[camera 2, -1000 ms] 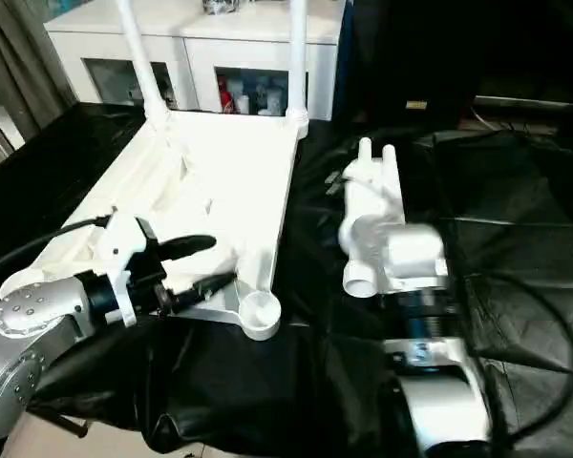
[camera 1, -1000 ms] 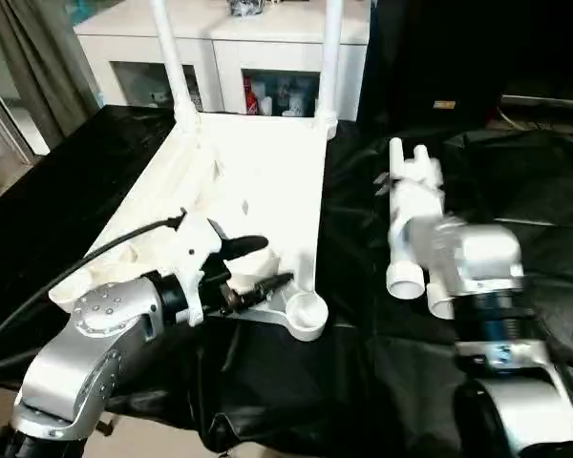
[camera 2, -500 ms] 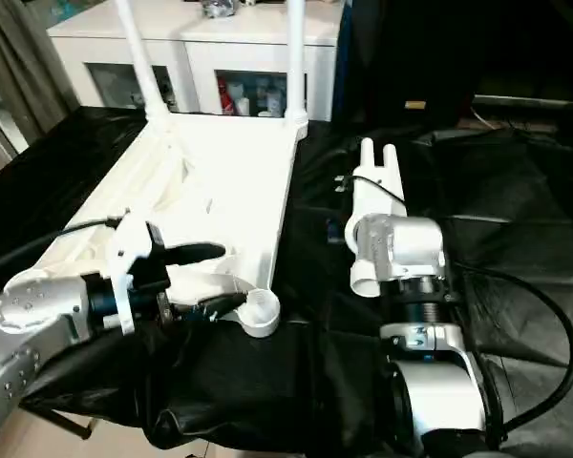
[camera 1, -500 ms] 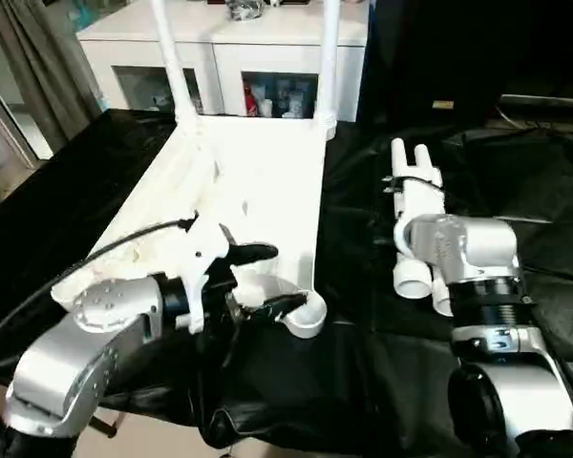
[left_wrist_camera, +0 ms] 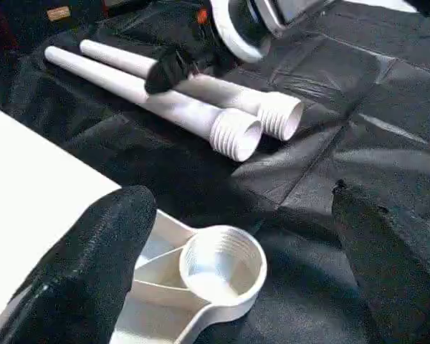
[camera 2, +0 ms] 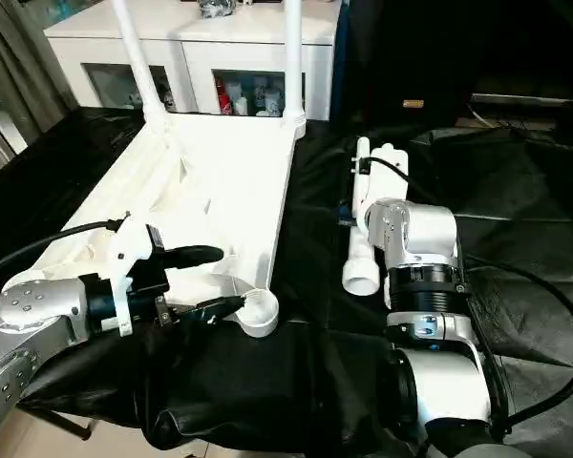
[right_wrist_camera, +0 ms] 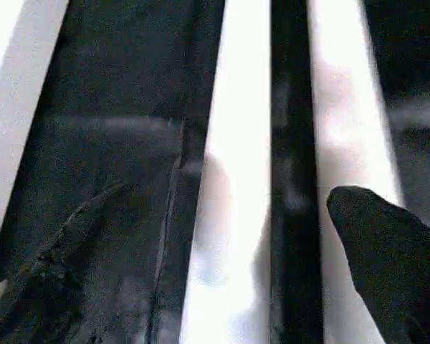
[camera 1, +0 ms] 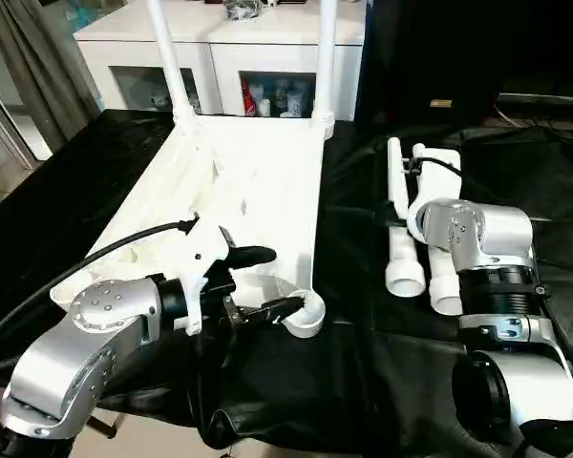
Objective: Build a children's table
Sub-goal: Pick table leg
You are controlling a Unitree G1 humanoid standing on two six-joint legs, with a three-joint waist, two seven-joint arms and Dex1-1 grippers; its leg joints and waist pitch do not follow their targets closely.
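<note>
Left gripper [camera 1: 267, 283]: jaws wide apart, gripping nothing, straddling the near corner socket [camera 1: 306, 312] of the tabletop [camera 1: 258, 181]. Right gripper [right_wrist_camera: 222, 272]: jaws wide apart, gripping nothing, poised over two loose legs [camera 1: 401, 219]. Loose legs: side by side on the black cloth [camera 1: 382, 372], right of the tabletop, threaded ends toward the robot. Tabletop: upside down on the cloth, ribbed side up. Two more legs [camera 1: 327, 57] stand upright in its far corner sockets. White cabinets [camera 1: 220, 57] stand behind the tabletop.
</note>
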